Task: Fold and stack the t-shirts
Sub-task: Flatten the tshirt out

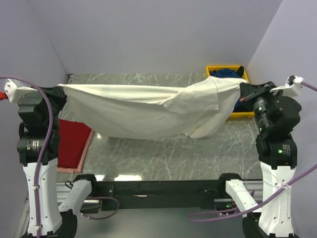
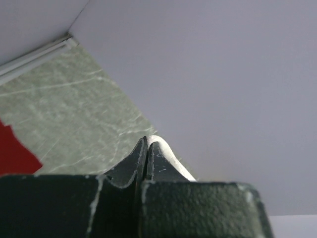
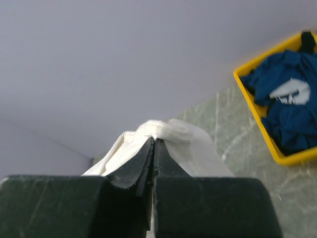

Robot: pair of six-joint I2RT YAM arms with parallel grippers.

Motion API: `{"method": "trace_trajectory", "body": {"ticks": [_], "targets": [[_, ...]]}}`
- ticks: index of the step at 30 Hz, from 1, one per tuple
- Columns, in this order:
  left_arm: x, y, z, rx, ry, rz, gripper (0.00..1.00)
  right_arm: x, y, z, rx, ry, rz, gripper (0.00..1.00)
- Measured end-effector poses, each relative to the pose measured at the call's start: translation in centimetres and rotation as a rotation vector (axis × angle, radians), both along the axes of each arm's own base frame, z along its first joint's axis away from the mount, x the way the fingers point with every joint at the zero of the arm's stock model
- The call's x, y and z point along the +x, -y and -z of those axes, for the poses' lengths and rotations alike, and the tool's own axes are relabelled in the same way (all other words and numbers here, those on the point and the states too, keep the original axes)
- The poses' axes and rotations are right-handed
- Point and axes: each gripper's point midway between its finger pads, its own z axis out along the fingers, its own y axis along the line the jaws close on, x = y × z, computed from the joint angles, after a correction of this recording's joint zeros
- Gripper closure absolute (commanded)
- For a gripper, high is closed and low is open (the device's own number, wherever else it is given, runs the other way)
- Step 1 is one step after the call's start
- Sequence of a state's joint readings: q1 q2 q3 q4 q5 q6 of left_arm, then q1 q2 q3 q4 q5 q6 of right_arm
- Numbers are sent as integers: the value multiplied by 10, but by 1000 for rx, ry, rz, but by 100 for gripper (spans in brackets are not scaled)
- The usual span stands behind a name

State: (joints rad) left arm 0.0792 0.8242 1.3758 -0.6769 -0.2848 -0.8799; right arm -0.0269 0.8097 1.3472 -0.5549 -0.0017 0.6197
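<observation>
Left arm [image 1: 37, 168] and right arm [image 1: 277, 171]: white moulded lower links and black cylindrical joint housings above, with small green indicator lights [image 1: 281, 147] lit on the right arm's joints. A purple round-section cable [image 1: 47, 116] runs along each arm, fastened by a white cable tie [image 1: 33, 188], up to a white wrist fitting [image 1: 15, 91]. Left gripper [image 2: 146, 141] and right gripper [image 3: 154, 141]: matt black, grainy-textured fingers [image 3: 133, 171] tapering to thin tips, with pale scuffing along the edges.
</observation>
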Motion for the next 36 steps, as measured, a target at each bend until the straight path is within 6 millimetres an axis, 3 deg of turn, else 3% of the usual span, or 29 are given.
{"method": "trace_trajectory", "body": {"ticks": [3, 5, 7, 10, 17, 20, 23, 26, 28, 30, 32, 34, 36], "targets": [[8, 0, -28, 7, 56, 3, 99, 0, 0, -29, -3, 59, -1, 100], [19, 0, -37, 9, 79, 7, 99, 9, 0, -37, -3, 75, -1, 100], [35, 0, -43, 10, 97, 15, 99, 26, 0, -37, -2, 67, -3, 100], [74, 1, -47, 10, 109, 37, 99, 60, 0, -35, -1, 57, -11, 100], [209, 5, -51, 19, 123, 127, 99, 176, -5, -24, 16, 26, -52, 100], [270, 10, -69, 37, 172, 180, 99, 225, -8, -33, 26, 54, -73, 100], [306, 13, -91, 58, 249, 223, 99, 256, -10, -52, 36, 110, -91, 100], [312, 14, -97, 61, 280, 257, 99, 265, -13, -68, 48, 161, -107, 100], [304, 10, -100, 62, 294, 265, 99, 262, -15, -75, 57, 184, -120, 100], [291, 4, -90, 58, 272, 261, 99, 253, -16, -71, 65, 189, -124, 100], [273, 2, -76, 48, 244, 260, 99, 243, -17, -52, 78, 167, -125, 100], [251, 5, -56, 31, 216, 265, 100, 227, -17, -14, 103, 108, -132, 100], [227, 11, -22, -4, 161, 275, 100, 214, -15, 27, 130, 35, -131, 100]]}}
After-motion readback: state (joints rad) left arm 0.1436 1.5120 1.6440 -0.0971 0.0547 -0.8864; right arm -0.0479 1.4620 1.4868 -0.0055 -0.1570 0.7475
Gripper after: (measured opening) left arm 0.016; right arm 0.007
